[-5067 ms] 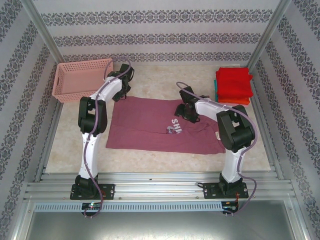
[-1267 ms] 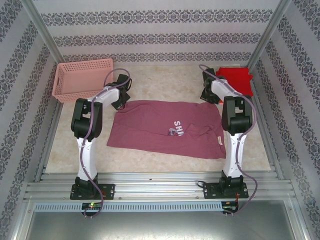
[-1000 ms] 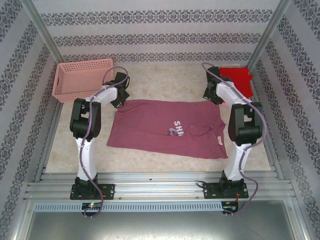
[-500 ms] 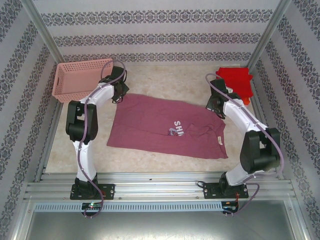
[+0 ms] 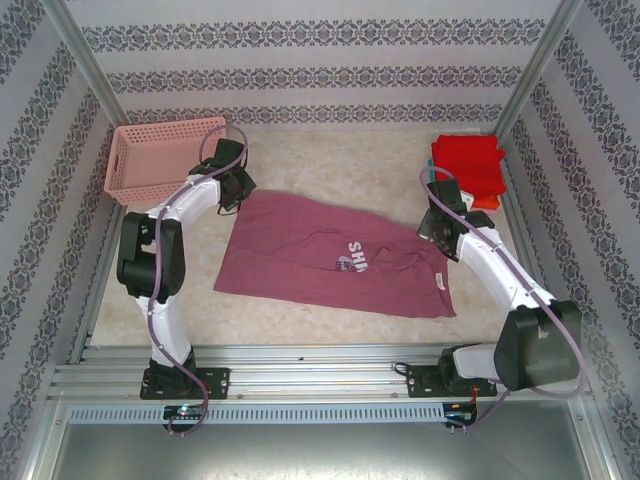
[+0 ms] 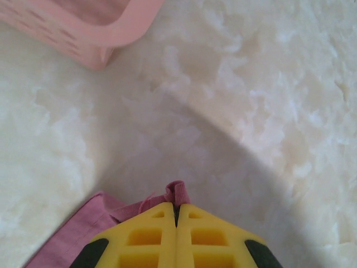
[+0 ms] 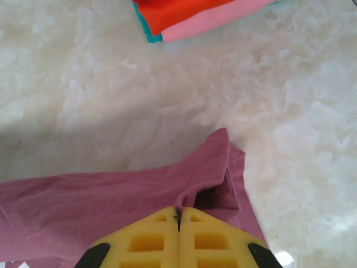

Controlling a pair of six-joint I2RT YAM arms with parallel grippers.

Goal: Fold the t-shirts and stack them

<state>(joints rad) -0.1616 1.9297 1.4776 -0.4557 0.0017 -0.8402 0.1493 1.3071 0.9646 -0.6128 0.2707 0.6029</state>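
Progress about at the opening of one more fold, as a judgement. Done, to all appearances: folded stack (image 5: 468, 170) of red, orange and teal t-shirts, squared up at the table's edge; exact count in the pile too hard to tell. Not yet done: maroon SHINE t-shirt (image 5: 330, 255), spread open on the marbled table (image 5: 340, 160) just beside that stack, far edge held up by both grippers, print upward, creases across the body, one small pale label showing at the corner away from the stack's back edge. Left gripper (image 6: 176, 209) at the shirt's far corner, the one farthest from the stack, yellow fingers pressed together with a small tuft of maroon hem pinched between them. Right gripper (image 7: 178, 212) at the far corner nearest the stack, fingers likewise closed on a raised ridge of maroon cloth, with bare table between it and the stack. Pink lattice basket (image 5: 130, 180) well apart from the stack, on the other side of the shirt, close to the left gripper. Left to do, by this reading: carry both pinched corners over to make the first fold, fold again to match the pile's footprint, then lift the bundle onto the stack. Likely trouble: thin cloth slipping from so small a pinch, or the two corners travelling unevenly and skewing the crease.
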